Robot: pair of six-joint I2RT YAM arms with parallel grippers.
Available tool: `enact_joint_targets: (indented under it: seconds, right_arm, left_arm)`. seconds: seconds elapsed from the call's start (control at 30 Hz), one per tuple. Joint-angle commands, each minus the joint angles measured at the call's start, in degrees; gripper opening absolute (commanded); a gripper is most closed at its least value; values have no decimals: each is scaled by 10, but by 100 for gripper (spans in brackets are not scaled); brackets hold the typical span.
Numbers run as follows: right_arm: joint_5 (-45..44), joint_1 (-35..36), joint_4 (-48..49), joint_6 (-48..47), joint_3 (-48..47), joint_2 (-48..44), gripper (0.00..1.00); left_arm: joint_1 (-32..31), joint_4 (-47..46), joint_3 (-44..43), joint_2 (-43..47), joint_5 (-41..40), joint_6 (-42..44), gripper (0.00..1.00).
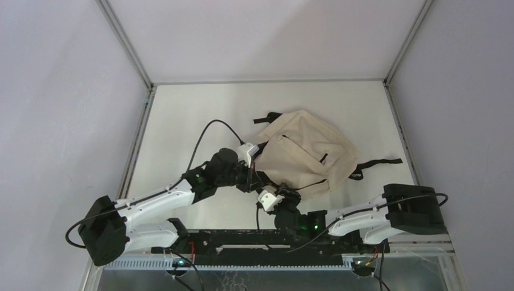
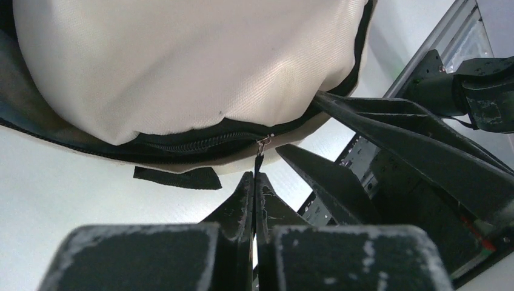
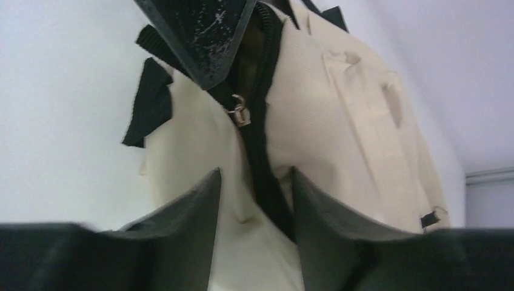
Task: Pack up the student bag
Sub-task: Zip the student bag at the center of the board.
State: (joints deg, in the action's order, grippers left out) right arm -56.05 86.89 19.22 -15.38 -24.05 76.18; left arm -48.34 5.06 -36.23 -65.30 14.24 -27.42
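Note:
The student bag, a cream canvas backpack with black zip trim, lies on the white table right of centre. At its near-left edge my left gripper is shut on the thin black zip pull, just below the metal slider. My right gripper meets the same edge from the front. In the right wrist view it is open, its fingers straddling the bag's cream fabric and black zip trim. The slider hangs above them.
Black straps trail from the bag to the right and at the back. A loose strap end lies on the table under the bag's edge. The black base rail runs along the near edge. Enclosure walls stand on both sides.

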Motion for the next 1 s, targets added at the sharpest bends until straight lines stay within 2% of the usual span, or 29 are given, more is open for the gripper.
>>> enact_joint_targets:
  seconds: [0.0,0.1,0.13,0.43,0.57,0.7,0.8,0.83,0.87,0.9,0.97]
  right_arm:
    - [-44,-18,80,-20,-24,20,42]
    - [-52,-16,56,2,-24,16,8]
    - [-49,-14,34,19,-23,10,0]
    - [-78,1,-70,173,11,-108,0]
    - [-103,1,-122,225,12,-161,0]
    - [-113,1,-210,297,9,-230,0]
    - [-70,0,-246,300,8,-271,0]
    - [-47,0,-256,299,6,-283,18]
    - [-21,0,-266,298,4,-294,44]
    - [10,0,-272,289,-1,-303,56]
    - [69,3,-280,264,-13,-314,64]
  left_arm:
    - [8,-20,2,14,17,8,0]
    - [21,-16,4,21,15,8,0]
    - [27,-14,5,26,15,7,0]
    - [120,18,10,69,-18,-3,0]
    - [159,13,6,66,-63,-27,0]
    - [201,-44,25,31,-136,-80,0]
    - [199,-103,23,-2,-100,-89,0]
    - [196,-111,19,-9,-88,-85,0]
    - [190,-108,14,-12,-85,-78,0]
    - [185,-104,11,-12,-83,-72,0]
    - [182,-102,12,-5,-73,-66,0]
